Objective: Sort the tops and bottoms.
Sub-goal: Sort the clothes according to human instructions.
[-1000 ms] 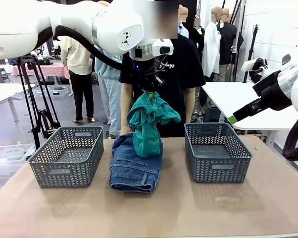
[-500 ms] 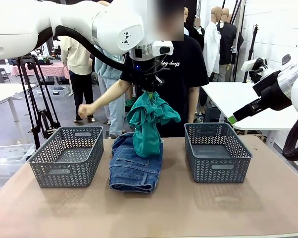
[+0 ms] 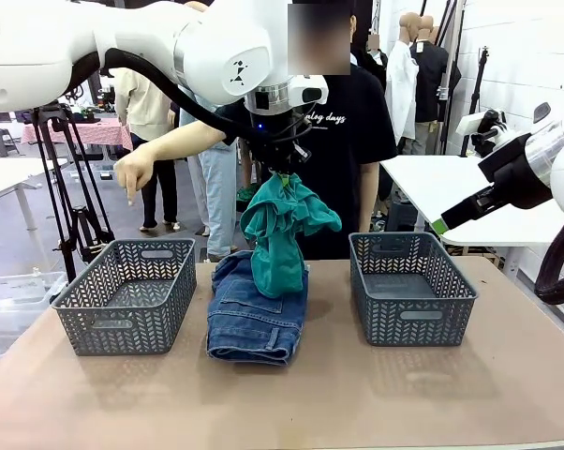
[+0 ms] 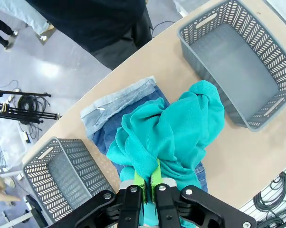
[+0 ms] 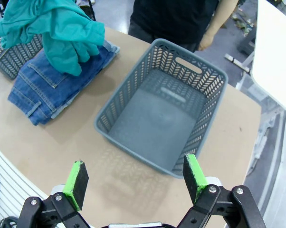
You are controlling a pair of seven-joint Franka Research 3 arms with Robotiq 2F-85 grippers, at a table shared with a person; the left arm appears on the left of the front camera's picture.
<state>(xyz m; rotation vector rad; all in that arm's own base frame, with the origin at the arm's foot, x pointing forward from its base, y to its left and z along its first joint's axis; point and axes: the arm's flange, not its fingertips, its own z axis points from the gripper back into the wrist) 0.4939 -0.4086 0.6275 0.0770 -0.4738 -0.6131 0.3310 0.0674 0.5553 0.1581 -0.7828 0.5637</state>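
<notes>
The tan tabletop [image 3: 376, 394] has wide bare room along its near edge and between the two grey perforated plastic baskets. The left basket [image 3: 83, 292] sits near the table's left edge and the right basket [image 3: 419, 324] toward the right. Both are empty, with their open tops unobstructed.

Between the baskets lies a folded stack topped by the dark blue denim jeans [image 3: 247, 319], apart from both basket walls. A paler blue denim piece [image 4: 109, 107] pokes out from under the jeans on the person's side.

The left gripper [image 3: 282, 167] hangs above this stack, its green pads [image 4: 140, 179] clenched on a bunched fold of the soft teal-green fabric top [image 3: 280, 234]. The top dangles in a loose clump and its lower folds reach down to the jeans. I cannot tell whether it rests on them. Open air lies between the hanging cloth and either basket rim.

The right gripper [image 5: 135, 175] is held above the table's right side, jaws spread wide and holding nothing. In the right wrist view it looks down over the right basket and the bare table in front of it.

At the far edge stands a person in a black T-shirt. The person's hand [image 3: 132, 173] is stretched out above and beyond the left basket, one finger pointing downward. A black tripod [image 3: 76, 187] stands on the floor behind that basket, and a white table [image 3: 451, 187] stands off to the right.
</notes>
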